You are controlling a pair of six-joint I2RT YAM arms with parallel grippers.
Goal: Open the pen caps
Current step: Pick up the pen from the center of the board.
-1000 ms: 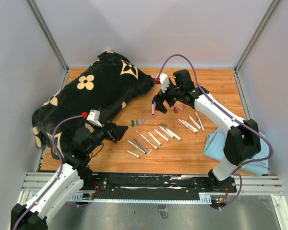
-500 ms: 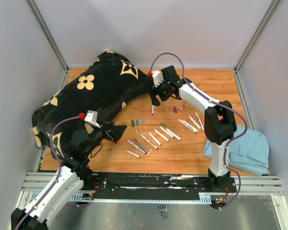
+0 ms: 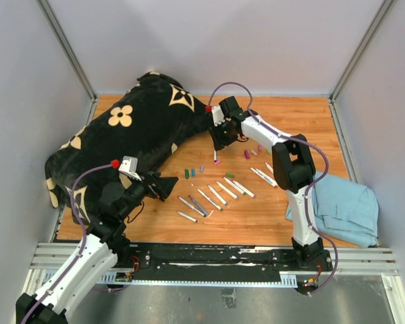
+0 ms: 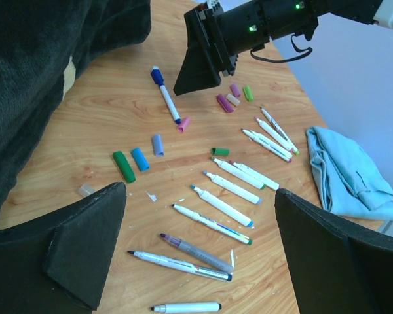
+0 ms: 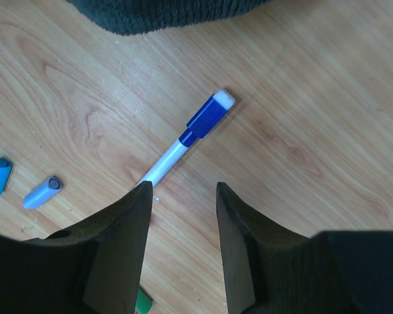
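Jaws of the right gripper (image 5: 182, 196) are held apart, with nothing clamped, over the barrel of a pen (image 5: 167, 160) lying just beside the pillow (image 5: 170, 13), its blue cap (image 5: 206, 118) fitted. On the left gripper (image 4: 200, 193) the jaws are spread wide; loose caps (image 4: 141, 159) are scattered farther from the pillow.

Smooth, grained orange-brown wooden table (image 3: 310, 111); fuzzy black plush blanket with cream flowers (image 3: 142, 121); soft, matt, crumpled light-blue cloth (image 3: 351, 209); smooth, small coloured plastic pen caps (image 4: 124, 166).

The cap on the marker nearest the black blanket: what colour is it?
The pen cap is dark blue, clearest in the right wrist view.
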